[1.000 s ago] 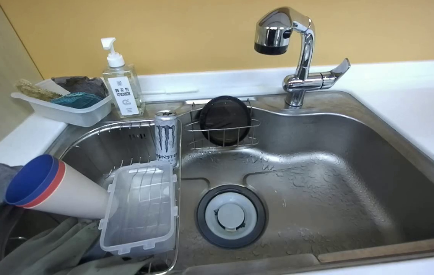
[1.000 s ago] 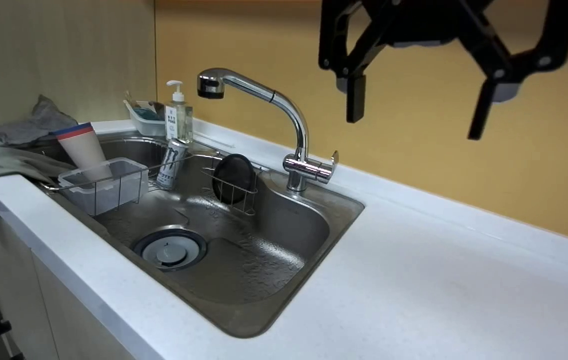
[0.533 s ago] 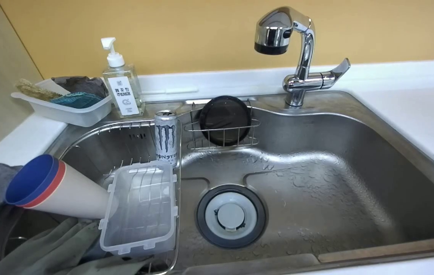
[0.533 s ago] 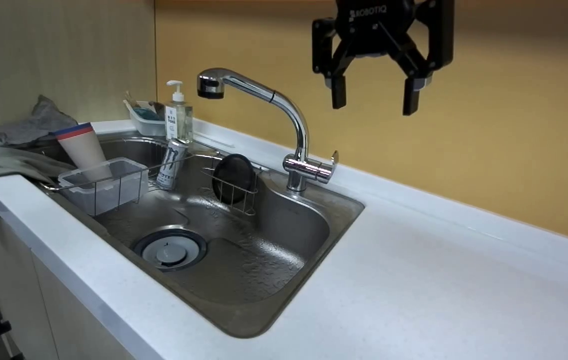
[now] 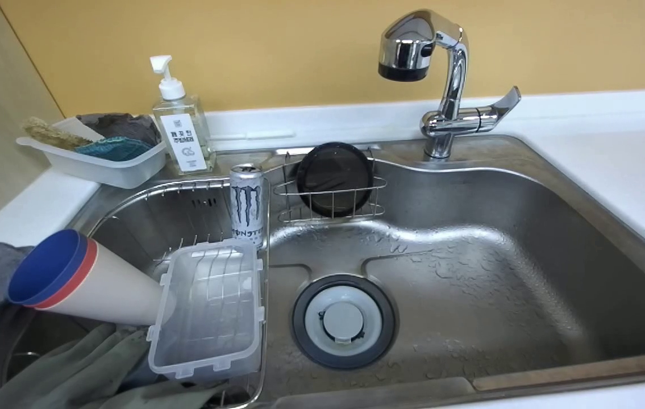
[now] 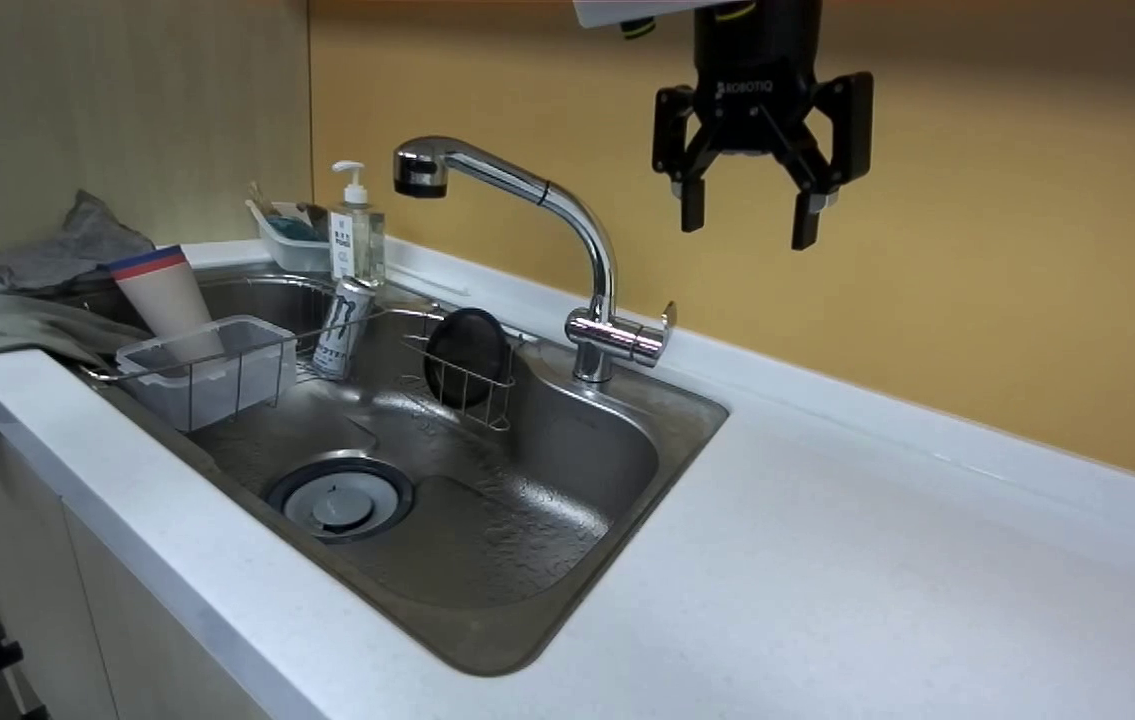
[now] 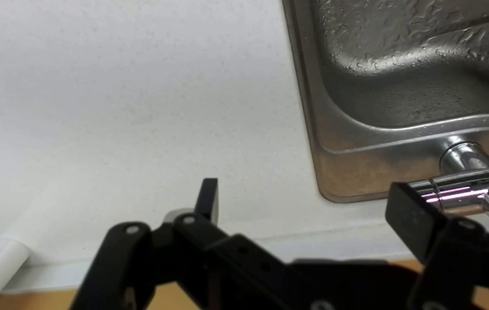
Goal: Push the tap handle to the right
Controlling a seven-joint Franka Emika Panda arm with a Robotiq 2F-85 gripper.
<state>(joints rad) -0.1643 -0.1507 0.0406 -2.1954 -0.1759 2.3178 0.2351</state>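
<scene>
Gripper (image 6: pixel 747 225) hangs spread wide, holding nothing, high over worktop (image 6: pixel 827 560) near its back edge; tap handle (image 5: pixel 508 103) lies lower, toward sink (image 5: pixel 470 295) along that edge, slanting up and out from faucet stem (image 5: pixel 454 85) on gripper's side.

Bright light, hard glints

All 3 views are bright, though in an exterior view shade dims the top of the wall (image 6: pixel 1027 50). A white band of glare curves through the sink (image 5: pixel 470 301) — and in the wrist view pinkish streaks cross the faucet (image 7: pixel 464 189), while the gripper (image 7: pixel 304 196) looks near-black, soft-edged.
</scene>
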